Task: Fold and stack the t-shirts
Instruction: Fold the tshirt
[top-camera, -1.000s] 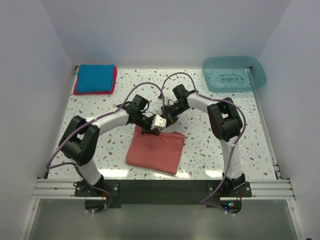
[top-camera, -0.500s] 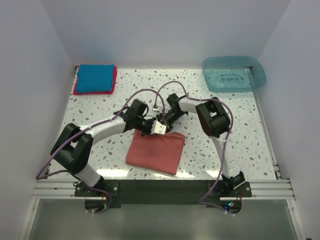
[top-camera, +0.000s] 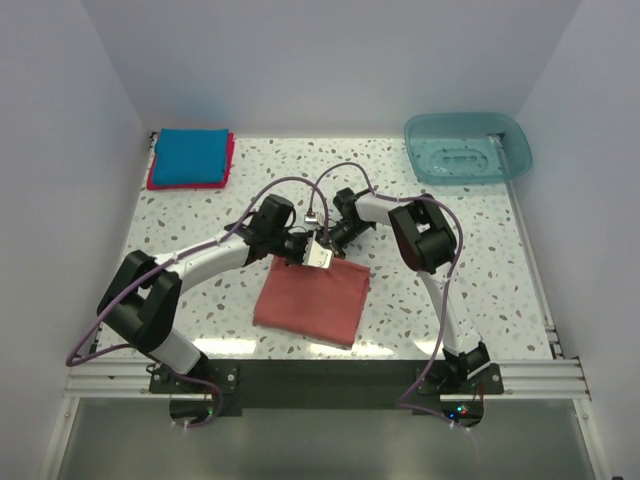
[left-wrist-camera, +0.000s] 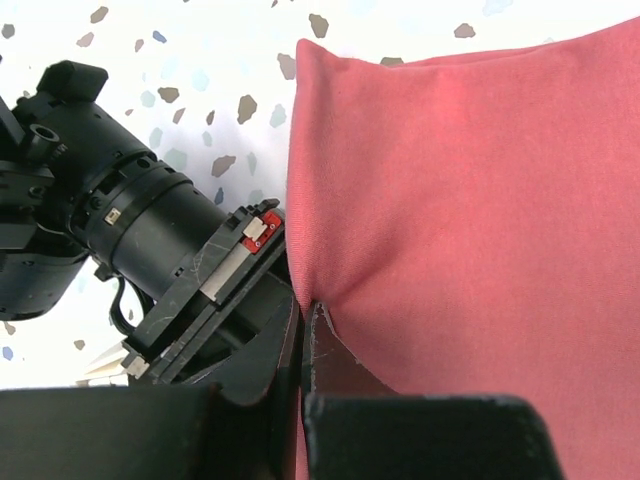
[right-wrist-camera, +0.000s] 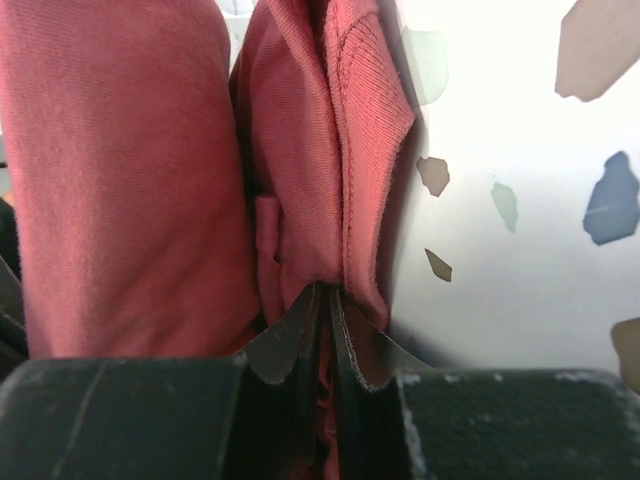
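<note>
A folded salmon-red t-shirt (top-camera: 310, 300) lies on the speckled table in front of the arms. My left gripper (top-camera: 308, 257) is shut on its far edge, the cloth (left-wrist-camera: 470, 190) pinched between the jaws (left-wrist-camera: 303, 330). My right gripper (top-camera: 328, 247) is shut on the same far edge just to the right, with layers of the shirt (right-wrist-camera: 120, 170) between its jaws (right-wrist-camera: 325, 310). The bright blue t-shirt (top-camera: 190, 156) lies folded on top of the crimson-pink t-shirt (top-camera: 228, 160) at the far left corner.
A translucent teal plastic tub (top-camera: 467, 147) stands at the far right corner. White walls enclose the table (top-camera: 450, 250) on three sides. The left arm's elbow (top-camera: 150, 290) is at the near left, the right arm's elbow (top-camera: 425, 235) right of centre.
Both grippers, holding the salmon-red shirt's far edge, have shifted slightly. The left arm's elbow has swung out to the left and the right arm's elbow in towards the centre. The shirt stays folded.
</note>
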